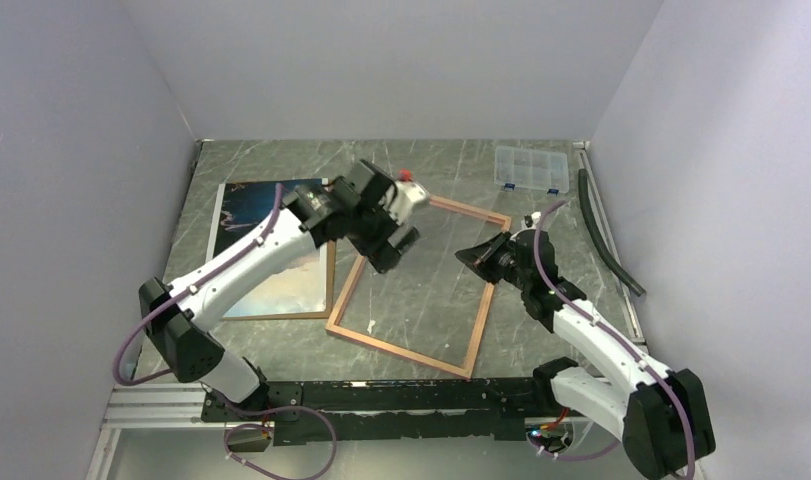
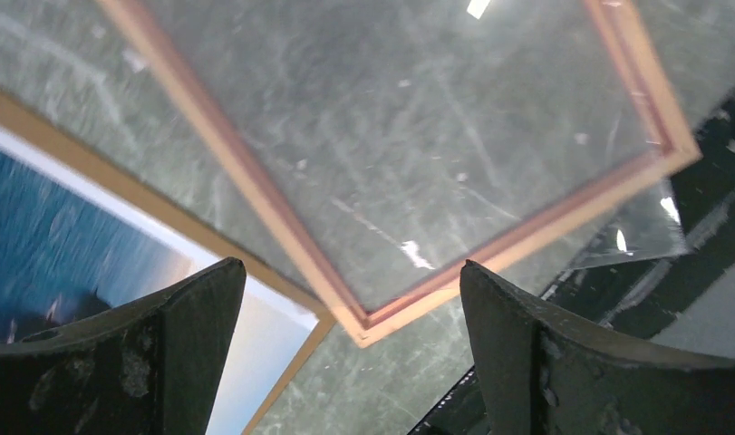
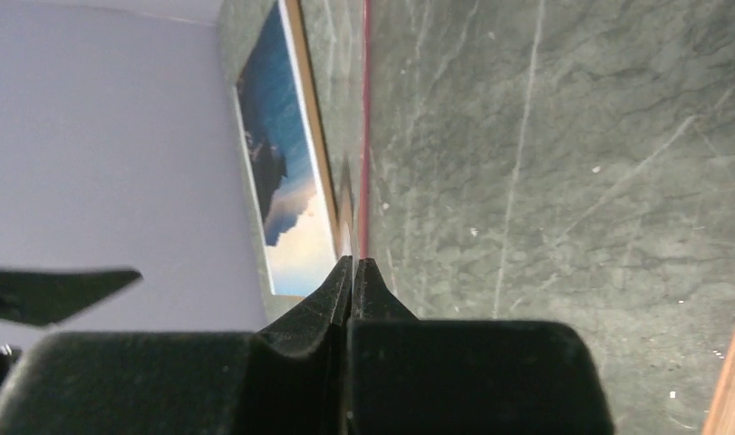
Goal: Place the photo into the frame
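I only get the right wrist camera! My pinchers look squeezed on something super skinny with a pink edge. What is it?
Observer: The right gripper is pinching the edge of a clear sheet above the frame, a big rectangle.
Operator: Is my other arm grabbing it too?
Observer: No. The left gripper is wide open above the frame's left rail, holding nothing.
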Robot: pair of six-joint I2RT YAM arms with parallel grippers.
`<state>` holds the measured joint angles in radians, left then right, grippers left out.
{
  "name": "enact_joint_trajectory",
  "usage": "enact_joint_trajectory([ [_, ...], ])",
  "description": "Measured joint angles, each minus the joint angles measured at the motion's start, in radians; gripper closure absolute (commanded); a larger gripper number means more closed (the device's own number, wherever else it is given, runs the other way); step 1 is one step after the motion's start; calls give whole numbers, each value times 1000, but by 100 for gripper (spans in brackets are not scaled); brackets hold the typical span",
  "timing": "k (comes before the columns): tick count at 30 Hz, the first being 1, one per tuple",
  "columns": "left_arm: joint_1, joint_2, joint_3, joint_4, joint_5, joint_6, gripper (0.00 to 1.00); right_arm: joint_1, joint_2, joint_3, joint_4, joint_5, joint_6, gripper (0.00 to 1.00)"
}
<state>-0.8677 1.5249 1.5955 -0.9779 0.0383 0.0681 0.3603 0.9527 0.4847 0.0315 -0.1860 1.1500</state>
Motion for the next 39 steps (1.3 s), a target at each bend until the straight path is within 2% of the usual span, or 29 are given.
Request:
enact_joint_trajectory([
  [3, 142, 19, -10, -4, 18, 18, 8, -1, 53, 0, -1, -26, -48, 100],
  [8, 361, 77, -62, 18, 65, 45, 18, -1, 126, -2, -24, -64, -105, 100],
  [11, 442, 125, -124, 54, 87, 64, 23, -1, 125, -2, -56, -65, -135, 100],
  [15, 461, 135, -242, 103, 106, 84, 31, -6, 117, 2, -127, -54, -172, 100],
  [21, 457, 142, -286, 181, 134, 96, 42, -8, 110, 30, -225, -25, -201, 100],
  [32, 458, 195, -357, 306, 140, 91, 52, -10, -88, -8, -244, 36, -203, 100],
  [39, 458, 224, -393, 335, 168, 76, 54, -12, -106, -56, -212, 66, -185, 100],
])
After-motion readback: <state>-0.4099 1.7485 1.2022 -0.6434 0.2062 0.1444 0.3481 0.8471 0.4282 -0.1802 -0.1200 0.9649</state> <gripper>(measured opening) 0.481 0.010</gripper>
